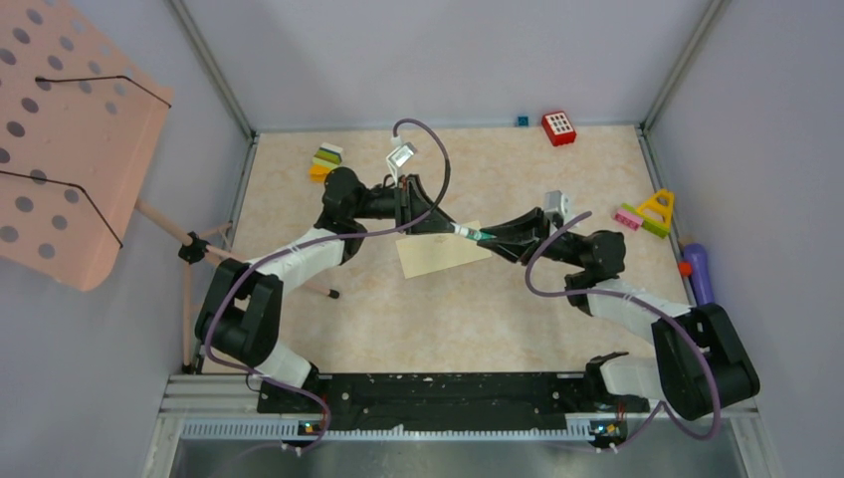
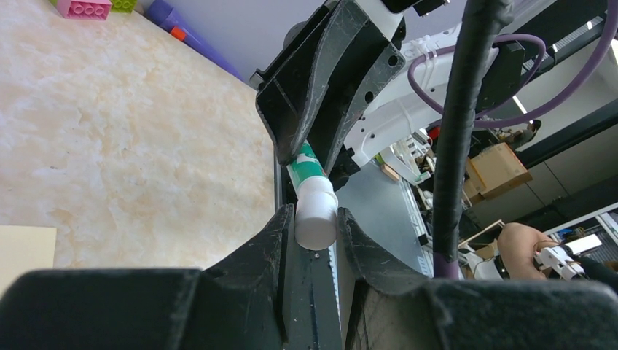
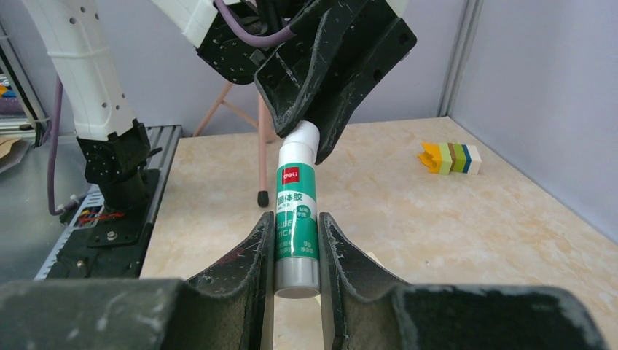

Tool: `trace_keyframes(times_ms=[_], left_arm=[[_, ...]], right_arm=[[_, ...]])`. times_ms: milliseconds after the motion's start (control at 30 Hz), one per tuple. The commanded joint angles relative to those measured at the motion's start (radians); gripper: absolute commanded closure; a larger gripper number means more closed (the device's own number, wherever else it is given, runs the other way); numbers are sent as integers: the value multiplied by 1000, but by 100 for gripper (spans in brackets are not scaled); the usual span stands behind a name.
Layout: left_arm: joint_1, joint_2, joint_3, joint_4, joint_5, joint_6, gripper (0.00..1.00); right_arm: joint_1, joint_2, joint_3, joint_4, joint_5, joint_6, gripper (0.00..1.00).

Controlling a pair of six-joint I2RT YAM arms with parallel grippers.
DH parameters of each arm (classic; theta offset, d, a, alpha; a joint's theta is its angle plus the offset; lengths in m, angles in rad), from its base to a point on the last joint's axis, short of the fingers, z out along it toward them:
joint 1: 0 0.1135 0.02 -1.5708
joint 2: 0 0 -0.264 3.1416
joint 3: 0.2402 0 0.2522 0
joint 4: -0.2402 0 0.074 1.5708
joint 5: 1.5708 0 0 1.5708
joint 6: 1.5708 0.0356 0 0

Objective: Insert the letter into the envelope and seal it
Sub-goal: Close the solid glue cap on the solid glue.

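while the marbled tabletop spreads wide under both arms, the pale yellow envelope lies flat near its middle, a little askew, and everything else is placed from it. just above the envelope's far edge the left gripper and the right gripper meet nose to nose. the right gripper's jaws are clenched on the green-and-white body of a glue stick. the left gripper's jaws are closed around its white cap, so the stick bridges the two, clear of the paper. this looks like uncapping, ahead of gluing the flap. whether the letter is already inside the envelope cannot be told, nor how the flap lies, since the arms hide that edge. the envelope should handle as thin, light paper: floppy, easy to crease, and apt to slide on the smooth top when glue is dragged across it. i judge it best pinned at a corner, or pinched at a free edge away from the flap.
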Motion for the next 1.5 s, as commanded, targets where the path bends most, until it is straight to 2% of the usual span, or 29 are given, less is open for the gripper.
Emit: trace_keyframes(times_ms=[0,333,467,1200,1467], left_arm=[[-14,0,6,46,4,17,100],[-20,2,7,43,4,20,100],[-27,3,3,31,8,67,100],[-58,5,12,-175,-27,246,100],[-86,29,21,-190,-27,251,100]], right_arm=[[-6,7,0,74,-3,18,100],[3,24,8,39,-12,-10,100],[6,27,12,27,-9,-17,100],[8,36,37,-73,19,-51,100],[20,47,41,-86,35,-57,100]])
